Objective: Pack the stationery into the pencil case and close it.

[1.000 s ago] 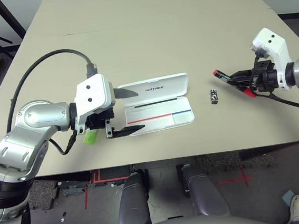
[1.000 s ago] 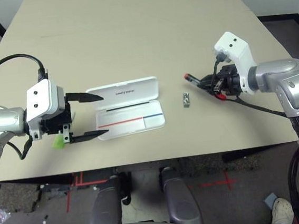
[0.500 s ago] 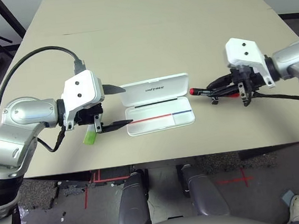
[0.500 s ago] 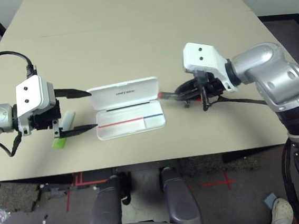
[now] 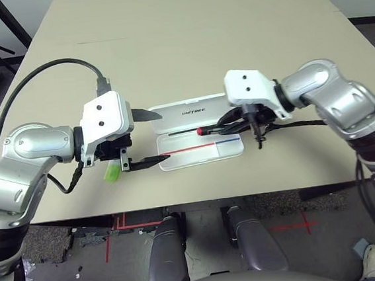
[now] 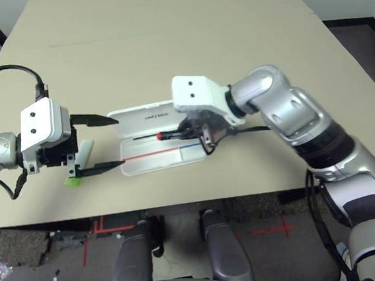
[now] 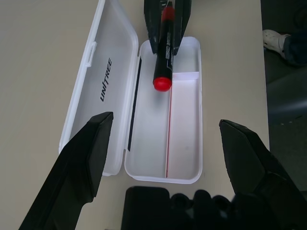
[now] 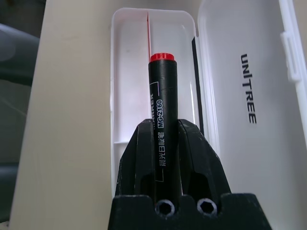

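The pencil case [image 5: 200, 134] lies open on the surface [image 5: 184, 41], lid [image 5: 191, 112] folded back at 12 o'clock of the tray. The right tool [image 8: 162, 143] clamps the black marker [image 8: 161, 110] between its fingers and holds it over the tray, red end plug pointing toward 9 o'clock. The left tool [image 5: 152, 136] sits at 9 o'clock of the case with its fingers spread wide, holding nothing. The green highlighter [image 5: 113, 171] lies on the surface beside the left tool, at 9 o'clock of the case.
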`<state>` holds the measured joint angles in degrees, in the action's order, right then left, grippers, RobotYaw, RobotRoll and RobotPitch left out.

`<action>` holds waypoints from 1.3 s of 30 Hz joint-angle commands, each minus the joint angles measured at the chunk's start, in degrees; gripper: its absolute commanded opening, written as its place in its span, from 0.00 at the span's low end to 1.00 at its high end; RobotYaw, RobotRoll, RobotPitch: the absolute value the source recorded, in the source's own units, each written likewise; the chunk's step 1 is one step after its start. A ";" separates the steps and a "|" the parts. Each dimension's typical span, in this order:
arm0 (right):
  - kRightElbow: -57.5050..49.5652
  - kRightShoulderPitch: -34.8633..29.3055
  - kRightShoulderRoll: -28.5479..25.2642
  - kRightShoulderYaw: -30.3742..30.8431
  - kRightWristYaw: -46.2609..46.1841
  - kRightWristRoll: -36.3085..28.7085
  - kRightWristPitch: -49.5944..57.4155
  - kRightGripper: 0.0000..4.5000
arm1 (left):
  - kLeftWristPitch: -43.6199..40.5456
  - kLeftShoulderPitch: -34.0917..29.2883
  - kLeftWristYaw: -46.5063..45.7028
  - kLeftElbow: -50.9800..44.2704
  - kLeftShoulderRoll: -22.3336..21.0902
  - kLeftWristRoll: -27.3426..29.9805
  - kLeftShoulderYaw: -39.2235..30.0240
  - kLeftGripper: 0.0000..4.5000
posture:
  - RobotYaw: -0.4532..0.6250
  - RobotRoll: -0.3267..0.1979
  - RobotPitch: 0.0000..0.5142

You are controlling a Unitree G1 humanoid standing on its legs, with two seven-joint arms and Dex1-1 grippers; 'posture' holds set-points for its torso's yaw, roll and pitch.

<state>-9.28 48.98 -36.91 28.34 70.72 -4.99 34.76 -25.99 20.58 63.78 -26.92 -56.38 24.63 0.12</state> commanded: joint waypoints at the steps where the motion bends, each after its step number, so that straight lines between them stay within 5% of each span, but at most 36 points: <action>1: 1.23 0.57 1.71 1.33 -0.78 1.75 -1.85 0.10 | -0.23 -1.00 0.23 -1.38 -0.03 0.22 0.38 1.00 | 0.39 0.62 0.39; 15: 8.43 -2.86 8.64 3.85 -4.88 8.81 -13.94 0.10 | -1.30 -2.64 -1.92 -2.63 -0.09 -0.88 0.53 1.00 | 0.41 0.62 0.39; 22: 12.15 -3.30 10.42 1.77 -7.23 9.94 -17.92 0.68 | -2.60 -3.30 -3.07 -3.51 0.13 -0.13 0.20 1.00 | 0.42 0.62 0.39; 26: 10.42 -3.60 10.89 -1.43 -5.94 5.91 -11.30 1.00 | -5.30 -4.36 -6.46 -4.45 1.46 0.89 -1.40 1.00 | 0.41 0.62 0.39; 32: 4.35 -5.03 2.86 -4.58 4.38 -3.19 0.09 1.00 | -10.10 -7.79 -10.26 -6.20 0.72 0.78 -4.27 1.00 | 0.42 0.62 0.40; 39: 5.19 -6.07 -5.72 -7.65 9.34 -7.01 1.25 1.00 | -20.50 -10.56 -17.29 -7.95 -0.47 -0.44 -6.08 1.00 | 0.43 0.62 0.39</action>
<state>-4.13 43.39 -41.58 22.40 78.96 -10.66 35.64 -42.16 11.11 48.78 -33.46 -55.72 24.81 -4.84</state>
